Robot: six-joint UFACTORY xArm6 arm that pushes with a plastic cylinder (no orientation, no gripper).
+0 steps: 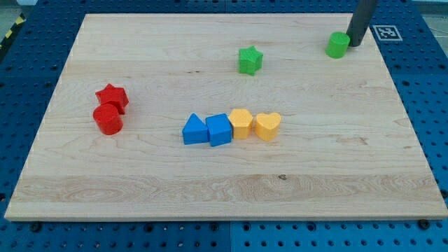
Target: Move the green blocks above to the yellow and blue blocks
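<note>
Wooden counter [140,178] lying on a blue perforated base [434,91], with a black-and-white marker tag [386,32] just off the counter's upper right corner. The dark rod enters from the view's top right; my tip [355,44] stands just to the right of the green cylinder [337,45], touching or nearly touching it, near the counter's top right corner. The arm carries no jaws, so nothing is open, together or clamped. The green star [249,60] lies to the left of the cylinder, well apart from it, in the upper middle of the counter. Below the star, near the centre, four blocks form a slightly rising row, each touching its neighbour: from the view's left, blue triangular block [194,130], blue cube [218,129], yellow block [241,123] of rounded, many-sided shape, yellow heart [267,126]. At the view's left, the red star [112,96] sits just above and touching the red cylinder [108,120].
</note>
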